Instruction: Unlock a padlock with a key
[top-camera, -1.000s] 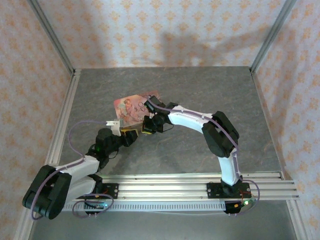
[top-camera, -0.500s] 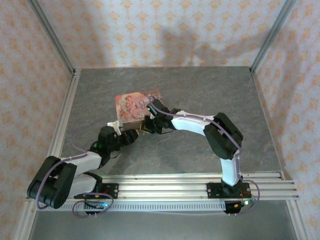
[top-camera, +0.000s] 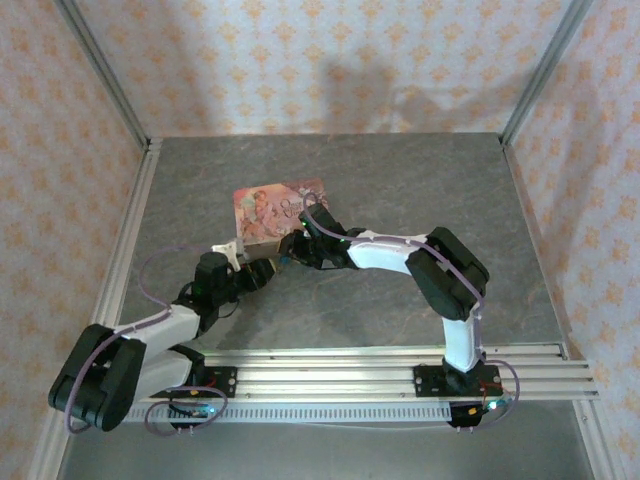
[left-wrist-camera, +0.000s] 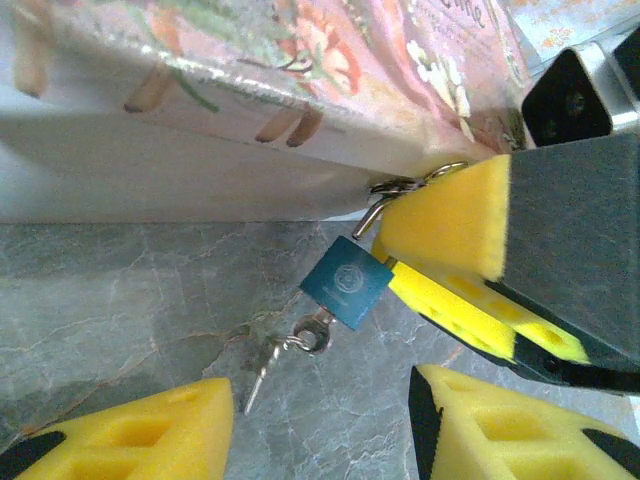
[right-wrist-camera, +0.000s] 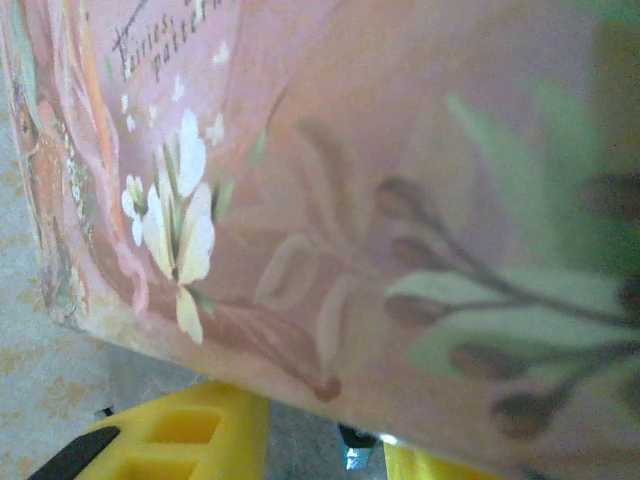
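Two sets of jaws stood at one long side of the pink picture-printed rectangular tin, which rested on the grey marbled surface. The small blue-bodied padlock hung by its thin metal shackle from the tin's clasp, its body tilted so that its lower end pointed toward the left gripper. The tiny pale silvery key, carried on a small wire ring, lay just below that lower end. Its long axis ran diagonally from the ring toward the lower left of the left wrist view. Whether any blade was seated in the keyhole could not be determined. The left jaws stood wide apart and empty, with key and padlock ahead of the gap, near but not touching. The right gripper was at the padlock's side, one yellow foam finger touching or just beside the blue body. Its jaws stood apart, clamped on nothing that could be seen. Assessment: the left arm was nearer the key, and the coming move turned on meeting that thin diagonal length squarely.
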